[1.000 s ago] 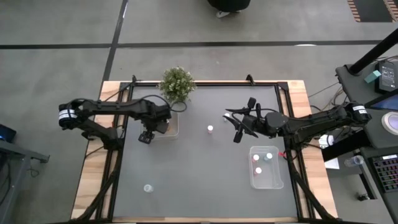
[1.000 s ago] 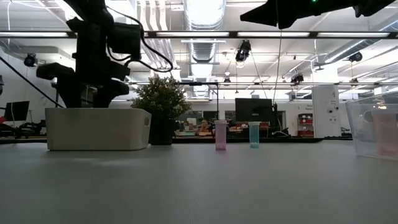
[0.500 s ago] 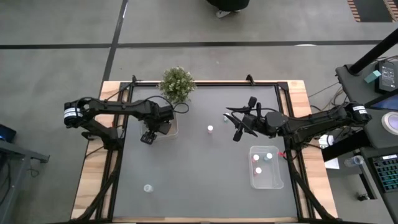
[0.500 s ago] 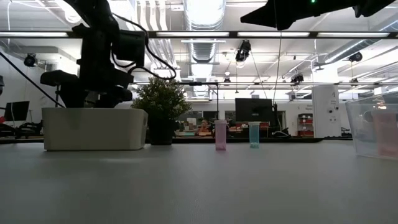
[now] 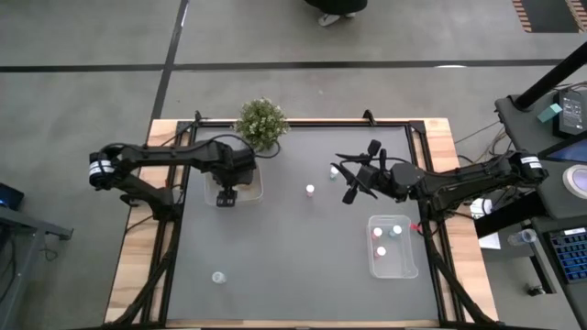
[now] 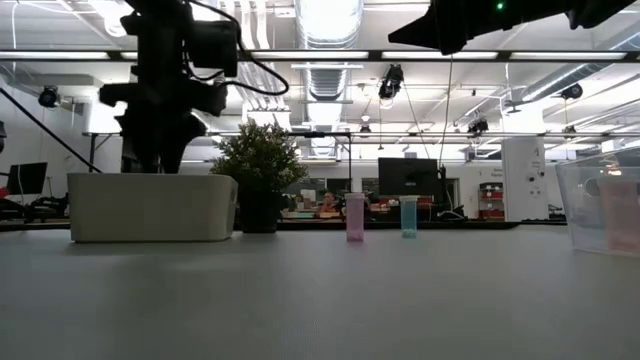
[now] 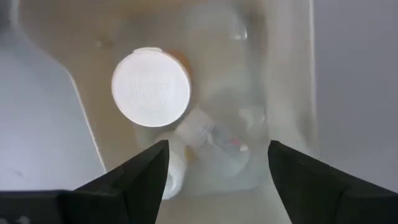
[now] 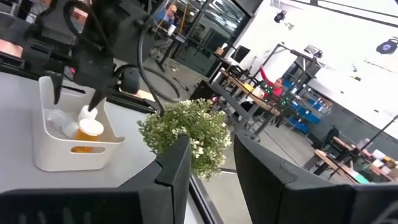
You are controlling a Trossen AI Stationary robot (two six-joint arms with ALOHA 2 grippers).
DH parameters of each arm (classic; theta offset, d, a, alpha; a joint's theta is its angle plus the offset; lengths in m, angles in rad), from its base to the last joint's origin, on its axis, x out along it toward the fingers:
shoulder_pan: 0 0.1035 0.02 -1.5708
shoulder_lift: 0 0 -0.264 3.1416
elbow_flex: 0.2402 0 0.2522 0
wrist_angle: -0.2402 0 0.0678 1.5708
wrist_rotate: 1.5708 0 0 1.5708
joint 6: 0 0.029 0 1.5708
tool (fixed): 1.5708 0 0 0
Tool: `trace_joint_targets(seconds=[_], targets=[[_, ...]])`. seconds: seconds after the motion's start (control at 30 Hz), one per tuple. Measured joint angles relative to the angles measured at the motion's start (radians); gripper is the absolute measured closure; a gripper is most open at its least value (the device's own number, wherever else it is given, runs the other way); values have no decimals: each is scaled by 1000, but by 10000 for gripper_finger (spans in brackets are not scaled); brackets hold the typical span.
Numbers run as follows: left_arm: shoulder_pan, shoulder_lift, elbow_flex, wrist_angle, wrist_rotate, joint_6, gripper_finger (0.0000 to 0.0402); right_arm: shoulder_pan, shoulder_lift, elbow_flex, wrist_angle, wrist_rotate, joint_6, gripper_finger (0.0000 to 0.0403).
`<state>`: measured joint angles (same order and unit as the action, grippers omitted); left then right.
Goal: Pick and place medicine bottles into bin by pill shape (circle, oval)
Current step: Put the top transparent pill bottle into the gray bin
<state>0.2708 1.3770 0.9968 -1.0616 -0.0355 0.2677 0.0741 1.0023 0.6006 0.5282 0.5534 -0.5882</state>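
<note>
My left gripper (image 5: 227, 194) (image 7: 217, 152) hangs open, pointing down, over the white bin (image 5: 249, 180) (image 6: 155, 207) at the table's far left. In that bin a large orange bottle with a white cap (image 7: 151, 87) stands upright. A small bottle (image 7: 208, 134) lies on its side beside it, and another white cap (image 7: 171, 174) shows next to that. My right gripper (image 5: 353, 176) (image 8: 211, 149) is held level and mostly closed high above mid-table, holding nothing. Two small bottles (image 5: 310, 191) (image 5: 332, 171) stand on the mat near it, and one (image 5: 218, 277) stands near the front left.
A clear bin (image 5: 393, 266) at the right front holds three small bottles (image 5: 381, 250). A potted plant (image 5: 261, 124) stands at the far edge beside the white bin. The dark mat between the bins is mostly bare.
My left gripper has risen above the white bin and rolled about its downward line. In the low view its fingers, spread wide a second ago, now look closer together. It has stayed open and holds nothing.
</note>
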Motion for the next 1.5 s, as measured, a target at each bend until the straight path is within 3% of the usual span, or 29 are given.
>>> trace_joint_targets(seconds=[0.33,0.57,0.93,1.5], targets=[[0,-21,12,-79,159,-553,149,-12,-37,-1,-15,0,-60,289],[26,-24,9,-139,112,-771,151,-12,-53,-1,-80,-2,-34,289],[70,-34,2,-79,49,-809,213,-11,-53,-1,-164,-2,30,289],[70,-18,-164,97,46,-804,214,-11,-53,-1,-171,-2,34,289]])
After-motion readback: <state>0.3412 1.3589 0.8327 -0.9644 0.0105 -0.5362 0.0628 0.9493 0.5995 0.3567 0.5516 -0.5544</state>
